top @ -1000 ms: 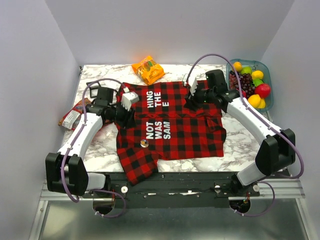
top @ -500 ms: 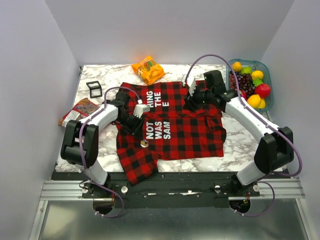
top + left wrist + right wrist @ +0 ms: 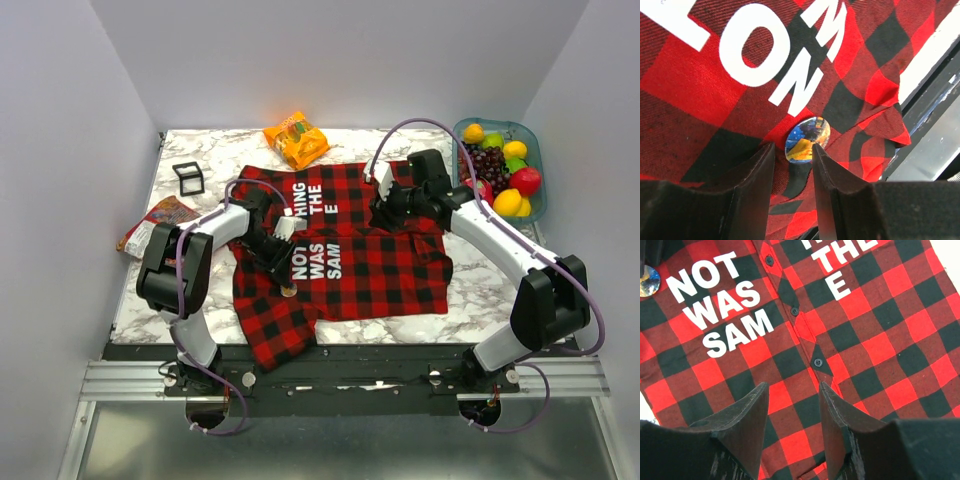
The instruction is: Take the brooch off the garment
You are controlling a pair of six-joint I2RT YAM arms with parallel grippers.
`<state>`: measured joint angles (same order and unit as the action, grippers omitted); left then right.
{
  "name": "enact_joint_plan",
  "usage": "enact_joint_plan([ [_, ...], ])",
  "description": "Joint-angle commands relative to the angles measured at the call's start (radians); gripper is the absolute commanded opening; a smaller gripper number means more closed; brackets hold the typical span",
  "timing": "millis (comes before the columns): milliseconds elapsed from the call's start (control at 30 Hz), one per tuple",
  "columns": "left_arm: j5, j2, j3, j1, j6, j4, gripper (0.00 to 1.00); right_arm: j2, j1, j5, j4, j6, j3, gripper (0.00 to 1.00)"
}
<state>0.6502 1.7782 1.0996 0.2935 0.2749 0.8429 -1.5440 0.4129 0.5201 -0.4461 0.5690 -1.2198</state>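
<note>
On the marble table (image 3: pixel 470 290), the red-and-black plaid garment (image 3: pixel 350 255) lay spread flat, its white lettering facing up. The brooch (image 3: pixel 807 139), a round glossy button with blue and yellow colouring, sat pinned on the fabric just below the lettering, near the sleeve on the left arm's side. The left gripper (image 3: pixel 792 156) was down at the cloth with its jaws parted. The brooch lay just ahead of the gap, close to one fingertip (image 3: pixel 816 150) and not clamped. The right gripper (image 3: pixel 792 390) stood over the button placket with its jaws released and nothing between them; it was not touching the cloth. An orange snack packet (image 3: pixel 296 138) lay beyond the garment's far side edge. A teal fruit tray (image 3: pixel 531 130) stood at the far right corner.
</note>
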Motion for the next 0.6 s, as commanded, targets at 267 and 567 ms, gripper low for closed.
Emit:
enact_joint_plan([
  [267,-0.024,0.049,0.052,0.010,-0.039,0.058,0.19,-0.001,0.006,-0.003,0.000,0.005,-0.027,0.52],
  [567,0.058,0.089,0.091,0.035,-0.060,0.091,0.17,-0.053,0.017,0.047,-0.052,0.026,-0.060,0.52],
])
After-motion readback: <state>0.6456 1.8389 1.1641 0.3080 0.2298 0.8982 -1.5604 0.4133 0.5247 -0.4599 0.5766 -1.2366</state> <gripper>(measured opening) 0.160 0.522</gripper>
